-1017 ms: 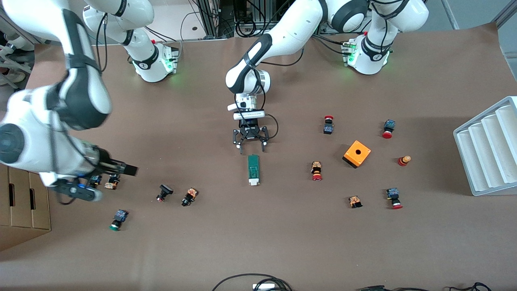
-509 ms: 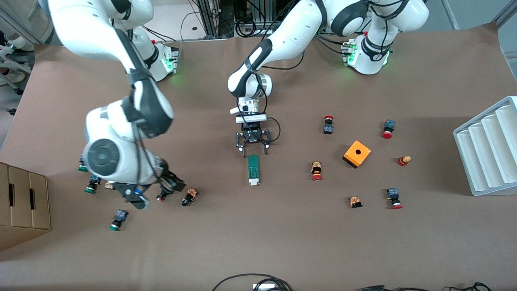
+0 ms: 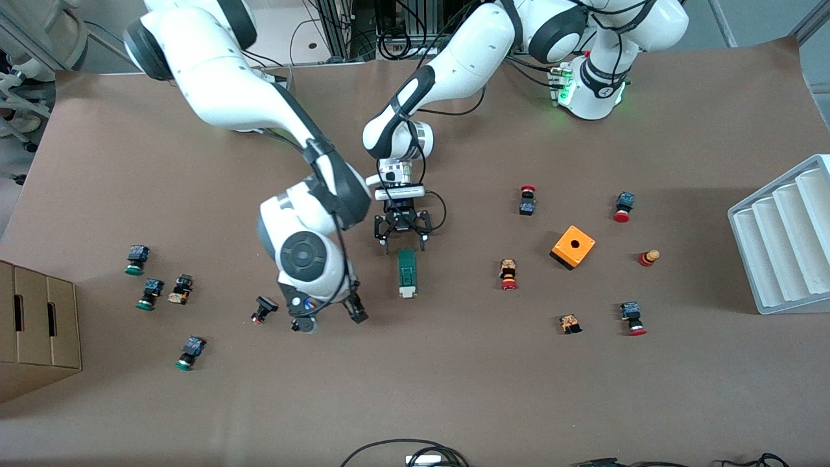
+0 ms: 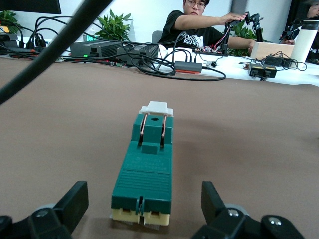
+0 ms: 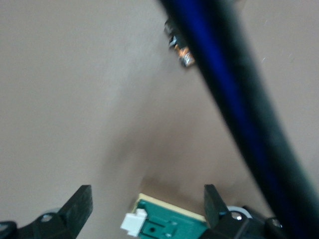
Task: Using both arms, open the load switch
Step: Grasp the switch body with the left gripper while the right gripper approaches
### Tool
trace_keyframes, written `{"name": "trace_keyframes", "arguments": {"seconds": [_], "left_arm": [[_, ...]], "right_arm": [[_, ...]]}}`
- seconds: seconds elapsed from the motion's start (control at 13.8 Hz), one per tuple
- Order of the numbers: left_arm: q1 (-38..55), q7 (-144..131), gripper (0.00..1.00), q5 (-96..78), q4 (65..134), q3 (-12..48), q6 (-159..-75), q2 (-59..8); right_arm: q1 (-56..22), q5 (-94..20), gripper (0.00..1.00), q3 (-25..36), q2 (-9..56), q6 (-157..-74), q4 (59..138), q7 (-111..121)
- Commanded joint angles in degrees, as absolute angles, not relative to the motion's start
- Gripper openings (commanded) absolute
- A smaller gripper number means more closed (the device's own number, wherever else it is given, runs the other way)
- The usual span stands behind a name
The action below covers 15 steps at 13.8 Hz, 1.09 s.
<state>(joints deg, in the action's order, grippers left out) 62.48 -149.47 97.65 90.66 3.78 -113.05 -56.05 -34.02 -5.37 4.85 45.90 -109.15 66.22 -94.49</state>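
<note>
Since a second earlier, my right arm had swung in from the right arm's end of the table toward the middle, while my left gripper [image 3: 402, 241] had crept a little closer to the load switch [image 3: 406, 273]. That switch lay flat on the brown table [image 3: 454, 389], near its middle, its white tab end nearer the front camera. My left gripper hung low at the switch's end farther from the camera, jaws spread wide and holding nothing; in the left wrist view the green body [image 4: 145, 169] sat squarely between the two open fingers [image 4: 74, 200]. My right gripper [image 3: 331, 311] hovered over the table just beside the white end, toward the right arm's side, also fully spread and empty. To do this well, I judged I should clamp the left jaws evenly on the green sides first to pin it, then square the right gripper to the white tab before pulling, keeping clear of the small black push button [image 3: 262, 308] nearby.
</note>
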Motion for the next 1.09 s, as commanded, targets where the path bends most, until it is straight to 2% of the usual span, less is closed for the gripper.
{"name": "trace_keyframes", "arguments": {"seconds": [0.0, 0.29, 0.65, 0.87, 1.02], "left_arm": [[62.23, -149.06, 1.00, 99.14, 88.24, 3.52, -113.20, -58.18], [62.14, -148.97, 1.00, 100.28, 88.16, 3.43, -113.20, -58.62], [62.05, -148.97, 1.00, 101.16, 88.15, 3.43, -113.20, -58.71], [61.96, -148.97, 0.99, 101.16, 88.24, 3.43, -113.20, -59.06], [61.96, -148.97, 0.94, 101.16, 88.24, 3.43, -113.20, -59.06]], "right_arm": [[-36.38, -6.24, 0.99, 6.42, 52.72, -111.43, 58.28, -104.72], [-36.74, -6.76, 0.96, 5.71, 56.07, -112.06, 55.90, -113.18], [-36.39, -13.70, 0.88, 5.71, 59.32, -112.23, 51.60, -119.61], [-36.21, -15.55, 0.86, 5.71, 60.55, -115.56, 50.71, -123.39], [-36.21, -16.87, 0.83, 5.71, 61.34, -116.45, 50.71, -124.18]]}}
